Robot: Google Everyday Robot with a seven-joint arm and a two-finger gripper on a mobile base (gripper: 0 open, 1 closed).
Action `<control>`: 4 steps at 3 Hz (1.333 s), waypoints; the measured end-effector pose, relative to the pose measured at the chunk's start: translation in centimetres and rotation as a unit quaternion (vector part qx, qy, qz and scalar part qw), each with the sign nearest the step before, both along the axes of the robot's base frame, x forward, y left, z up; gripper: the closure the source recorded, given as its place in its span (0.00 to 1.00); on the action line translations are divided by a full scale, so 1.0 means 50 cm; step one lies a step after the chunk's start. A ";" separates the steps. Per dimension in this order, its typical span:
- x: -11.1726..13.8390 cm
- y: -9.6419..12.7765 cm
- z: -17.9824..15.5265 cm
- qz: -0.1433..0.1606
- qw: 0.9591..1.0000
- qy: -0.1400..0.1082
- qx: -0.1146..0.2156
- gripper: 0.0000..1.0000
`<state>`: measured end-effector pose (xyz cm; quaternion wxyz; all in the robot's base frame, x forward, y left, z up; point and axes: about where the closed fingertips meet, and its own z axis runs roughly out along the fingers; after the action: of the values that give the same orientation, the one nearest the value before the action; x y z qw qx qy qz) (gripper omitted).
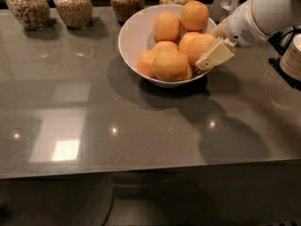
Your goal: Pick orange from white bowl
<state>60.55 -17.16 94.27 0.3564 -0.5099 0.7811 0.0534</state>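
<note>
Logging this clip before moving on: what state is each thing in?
bowl: upright on the table, heaped with oranges
claw: at the bowl's right rim, against one orange
that orange: in the bowl, not lifted
jars: upright, full of grains

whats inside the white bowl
A heap of oranges fills the white bowl, at least six showing. The gripper reaches in over the right rim, against one orange. The bowl's bottom and any fruit lower down are covered.
</note>
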 end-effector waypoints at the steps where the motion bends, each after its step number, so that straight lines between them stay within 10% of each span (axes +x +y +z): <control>1: 0.012 0.006 -0.016 0.001 1.000 0.006 0.003 0.32; 4: 0.026 0.010 -0.023 -0.005 1.000 -0.015 0.008 0.88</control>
<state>61.86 -16.67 93.11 0.3726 -0.5043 0.7774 0.0501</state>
